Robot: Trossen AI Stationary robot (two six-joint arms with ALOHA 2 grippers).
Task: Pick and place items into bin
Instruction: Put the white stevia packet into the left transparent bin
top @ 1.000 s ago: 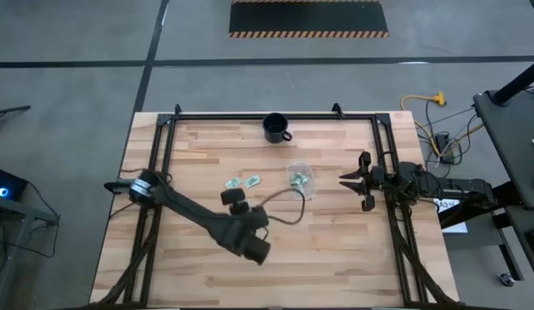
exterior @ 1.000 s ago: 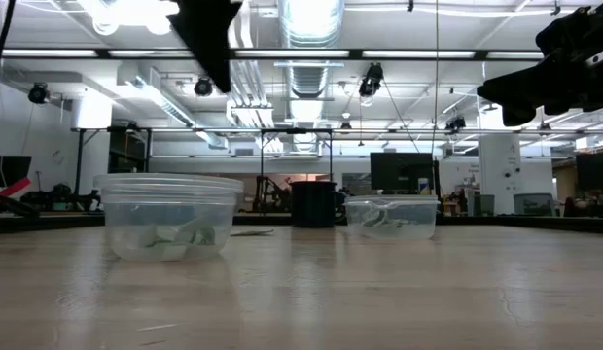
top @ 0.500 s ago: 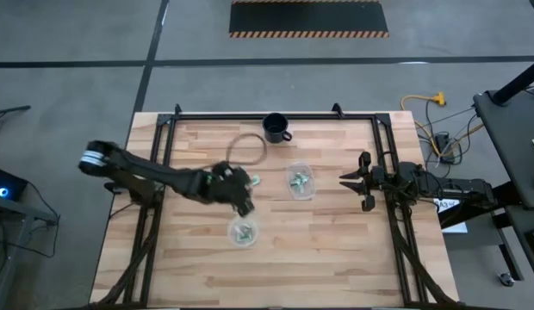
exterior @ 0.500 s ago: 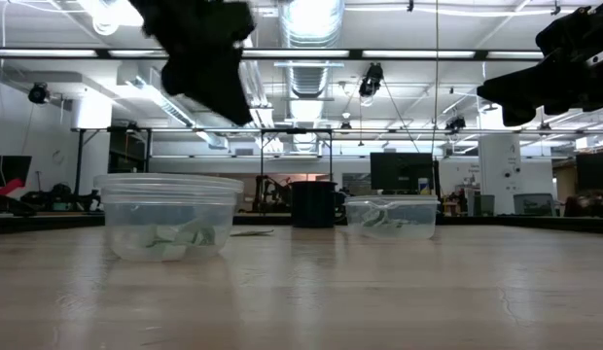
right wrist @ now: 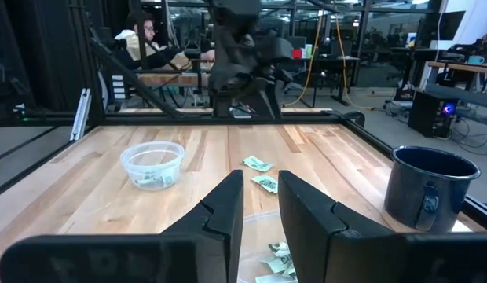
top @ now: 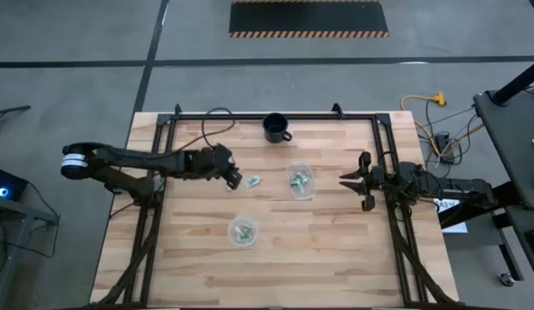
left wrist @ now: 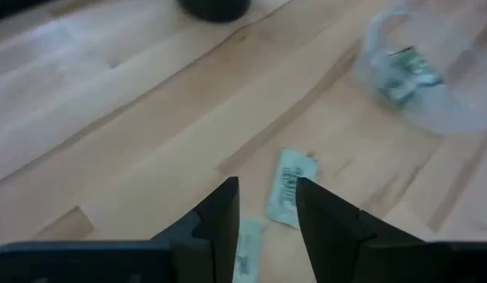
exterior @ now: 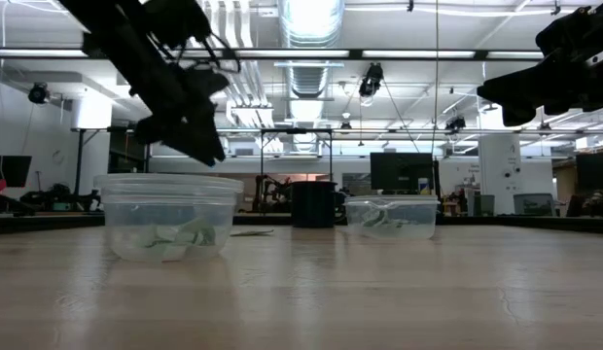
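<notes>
Hovering over two loose items (top: 252, 181) left of the far tub (top: 300, 182), the left gripper (top: 234, 180) stands open, empty; right gripper (top: 353, 180) waits at the right edge, slightly parted.

Past the right pincer (right wrist: 259, 224), slightly parted, two wrapped items (right wrist: 262, 174) lie on the desk (right wrist: 86, 192) between a clear tub (right wrist: 152, 164) and a dark mug (right wrist: 425, 189).

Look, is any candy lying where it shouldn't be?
Yes. Two green and white wrapped pieces lie loose on the wooden table, outside both clear tubs. The left gripper, open and empty, hangs right over them. The other pieces sit inside the tubs.
</notes>
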